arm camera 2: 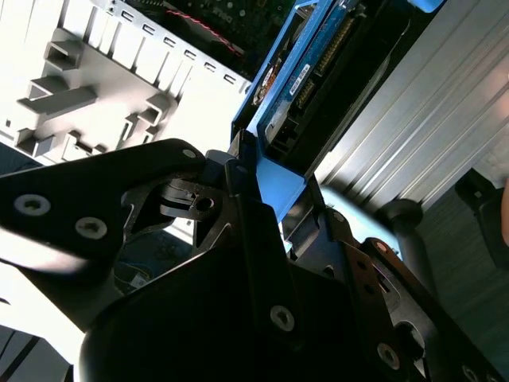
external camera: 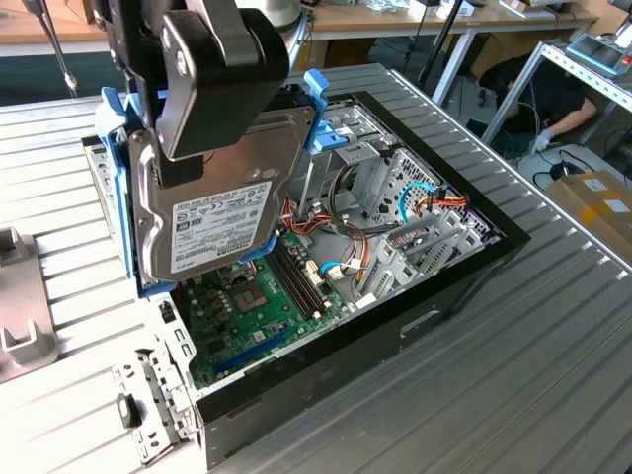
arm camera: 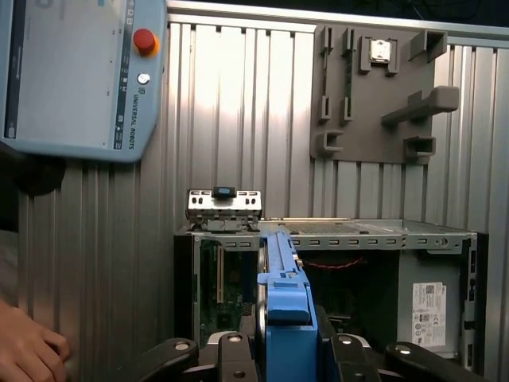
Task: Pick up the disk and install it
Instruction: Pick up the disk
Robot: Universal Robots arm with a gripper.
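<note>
The black gripper (external camera: pixel 212 118) grasps the flat grey-metal disk (external camera: pixel 217 222) with light-blue rails. The disk hangs over the open black computer case (external camera: pixel 395 326).

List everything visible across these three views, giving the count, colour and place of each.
disk: one, grey metal with light-blue rails, held on edge over the open case.
computer case: one, black, open, on the table.
motherboard: one, green, inside the case.
drive cage: one, silver, inside the case.
table: one, ribbed silver, under everything.
fixture plate: one, grey, on the table apart from the case.
bracket: one, silver, on the table by a corner of the case.
teach pendant: one, grey with a red button, on the table.
hand: one, a person's, at the table's edge.
pincer: one, black, shut on the disk.
</note>
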